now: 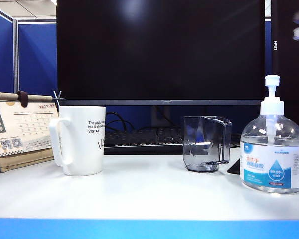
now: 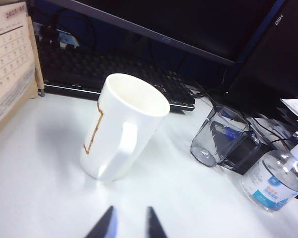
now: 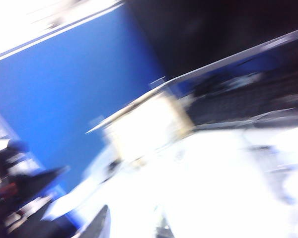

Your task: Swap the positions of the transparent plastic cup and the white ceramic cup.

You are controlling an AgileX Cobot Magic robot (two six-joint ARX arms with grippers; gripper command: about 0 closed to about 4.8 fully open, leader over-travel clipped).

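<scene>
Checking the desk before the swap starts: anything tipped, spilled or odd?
Nothing stands out. The mug and plastic cup stand upright and apart on the dry table. Left claw hovers near the mug, touching nothing.

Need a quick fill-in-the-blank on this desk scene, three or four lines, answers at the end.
1. In the exterior view the white mug stands to the ____ of the clear plastic cup.
2. The pump bottle has a ____ label.
3. Behind both cups lies a black ____ under the monitor.
4. The left gripper holds ____; the right gripper is too blurred to judge.

Answers: left; blue; keyboard; nothing
</scene>
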